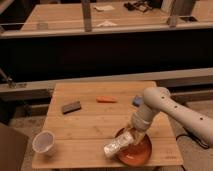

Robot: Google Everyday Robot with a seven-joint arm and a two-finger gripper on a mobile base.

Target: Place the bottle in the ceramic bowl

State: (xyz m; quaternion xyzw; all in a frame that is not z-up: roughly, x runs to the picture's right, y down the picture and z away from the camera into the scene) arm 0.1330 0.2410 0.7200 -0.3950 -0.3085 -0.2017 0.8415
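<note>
The ceramic bowl [137,151] is a shallow orange-red glossy dish at the front right of the wooden table [95,125]. The bottle [117,145] is pale and elongated; it lies tilted over the bowl's left rim, its lower end sticking out past the rim toward the left. My gripper [133,134] reaches down from the white arm [170,110] on the right and sits at the bottle's upper end, above the bowl. It is not holding the bottle.
A white round cup [43,142] stands at the front left. A dark grey block [71,107] lies at the left middle, an orange object [106,99] at the far middle, a blue object [137,101] behind the arm. A railing and another table lie beyond.
</note>
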